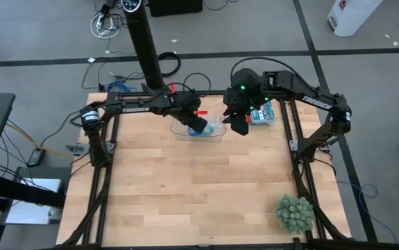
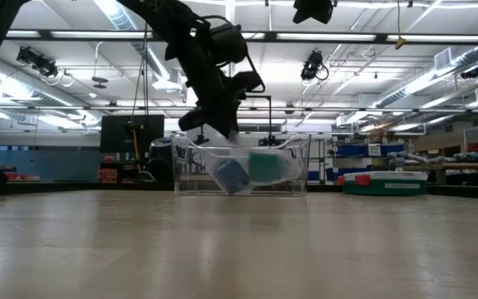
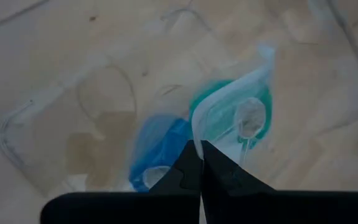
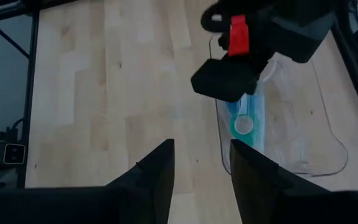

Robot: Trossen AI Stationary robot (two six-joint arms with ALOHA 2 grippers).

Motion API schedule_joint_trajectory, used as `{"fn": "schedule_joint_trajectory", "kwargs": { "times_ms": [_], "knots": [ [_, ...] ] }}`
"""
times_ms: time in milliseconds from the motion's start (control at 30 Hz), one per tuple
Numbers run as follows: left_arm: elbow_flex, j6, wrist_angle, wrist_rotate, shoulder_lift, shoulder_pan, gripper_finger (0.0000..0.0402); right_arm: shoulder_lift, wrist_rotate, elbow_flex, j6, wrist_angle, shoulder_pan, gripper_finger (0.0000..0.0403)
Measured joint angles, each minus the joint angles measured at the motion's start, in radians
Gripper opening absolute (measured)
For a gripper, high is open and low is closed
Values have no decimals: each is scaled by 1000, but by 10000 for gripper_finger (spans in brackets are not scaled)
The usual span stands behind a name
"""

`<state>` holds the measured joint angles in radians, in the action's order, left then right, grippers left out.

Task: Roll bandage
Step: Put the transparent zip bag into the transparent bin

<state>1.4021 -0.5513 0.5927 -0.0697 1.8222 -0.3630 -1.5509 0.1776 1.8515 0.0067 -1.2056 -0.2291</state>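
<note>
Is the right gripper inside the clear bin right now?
No. The right gripper hangs open above bare wood beside the clear bin, while the left gripper reaches into it.

Two matte black jointed arms, white TROSSEN lettering along each forearm, left arm [image 1: 137, 104] with a red tab beside its wrist, right arm [image 1: 303, 97] with a green light on its boxy wrist, dark wedge-shaped fingers [image 4: 157, 171]
</note>
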Motion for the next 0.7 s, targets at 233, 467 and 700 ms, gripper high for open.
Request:
{"fn": "schedule_joint_trajectory", "kwargs": {
  "times_ms": [233, 467, 700],
  "knots": [
    [0, 24, 35, 39, 28, -9, 11, 0, -1, 0, -3, 12, 0, 142],
    [0, 24, 30, 153, 34, -9, 48, 1, -1, 0, -8, 43, 0, 142],
    [0, 25, 7, 233, 34, -10, 121, 1, -1, 0, -8, 65, 0, 142]
  ]
}}
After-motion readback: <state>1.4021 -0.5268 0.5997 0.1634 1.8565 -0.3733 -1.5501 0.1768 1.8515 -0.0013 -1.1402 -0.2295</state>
